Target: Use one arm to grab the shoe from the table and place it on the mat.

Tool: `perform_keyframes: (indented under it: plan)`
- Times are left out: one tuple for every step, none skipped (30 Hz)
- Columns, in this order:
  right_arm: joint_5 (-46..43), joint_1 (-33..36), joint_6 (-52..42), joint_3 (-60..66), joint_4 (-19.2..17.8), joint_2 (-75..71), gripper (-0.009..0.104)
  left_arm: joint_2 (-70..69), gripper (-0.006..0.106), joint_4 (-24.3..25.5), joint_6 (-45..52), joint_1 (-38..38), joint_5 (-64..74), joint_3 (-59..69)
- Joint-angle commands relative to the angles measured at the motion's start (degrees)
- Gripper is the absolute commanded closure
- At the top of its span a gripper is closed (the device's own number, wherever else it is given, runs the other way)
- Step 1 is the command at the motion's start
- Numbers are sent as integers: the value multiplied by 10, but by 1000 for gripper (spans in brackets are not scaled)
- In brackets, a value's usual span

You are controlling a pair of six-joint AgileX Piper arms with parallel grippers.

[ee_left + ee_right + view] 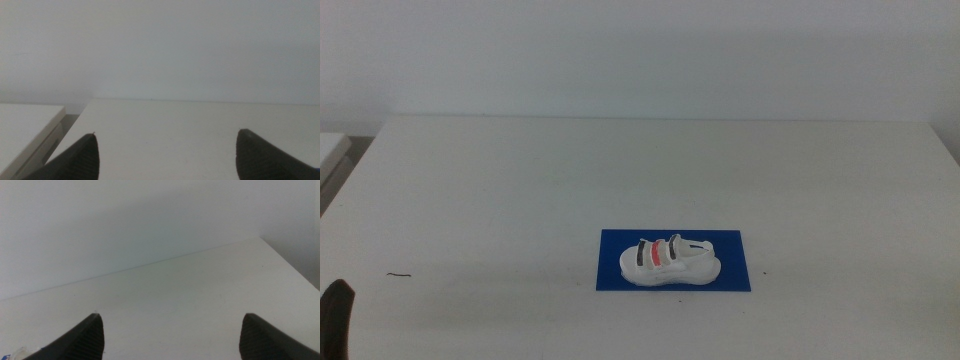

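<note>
The white shoe (668, 261), with two dark straps and a red one between them, lies on its sole on the blue mat (730, 245) near the front middle of the white table (620, 170). Neither gripper touches it. The left gripper (167, 133) is open and empty, with only bare table between its jaws; in the middle view a dark piece of it (336, 318) shows at the bottom left corner. The right gripper (171, 315) is open and empty and is out of the middle view. Shoe and mat do not show clearly in either wrist view.
A thin dark mark (399, 274) lies on the table at the left. A second white surface (332, 148) stands beyond the table's left edge and also shows in the left wrist view (25, 125). A plain white wall stands behind the table.
</note>
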Motion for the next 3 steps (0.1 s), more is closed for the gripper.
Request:
perform_keyframes:
  plan:
    - [-5,0,-2,1,-3,-3,16,-3,7,10,-4,0,-2,0]
    - [-5,0,-2,1,-3,-3,16,-3,7,10,-4,0,-2,0]
    - [-5,0,-2,1,-3,-3,16,-3,7,10,-4,0,-2,0]
